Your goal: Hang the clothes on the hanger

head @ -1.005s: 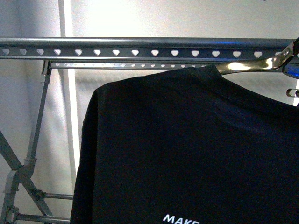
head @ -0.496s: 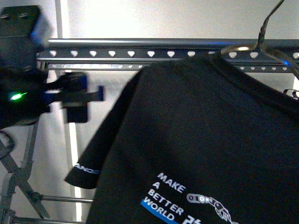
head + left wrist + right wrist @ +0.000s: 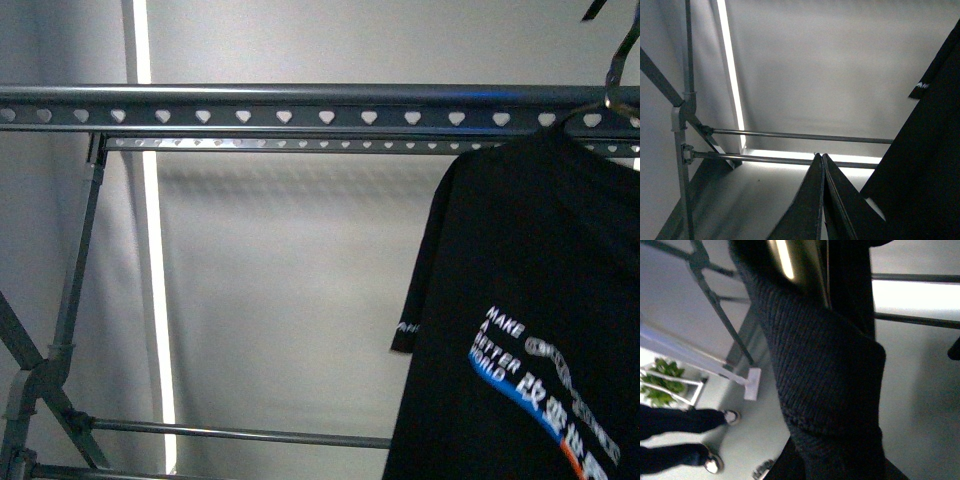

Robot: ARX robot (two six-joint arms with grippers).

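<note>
Below the rack [image 3: 300, 105], T-shirt [image 3: 540, 250] hangs vertically; left pincer [image 3: 821, 160] together, right pincer unclear.

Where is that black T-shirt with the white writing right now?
The black T-shirt hangs at the front view's far right, just below the grey heart-punched metal rail.
</note>
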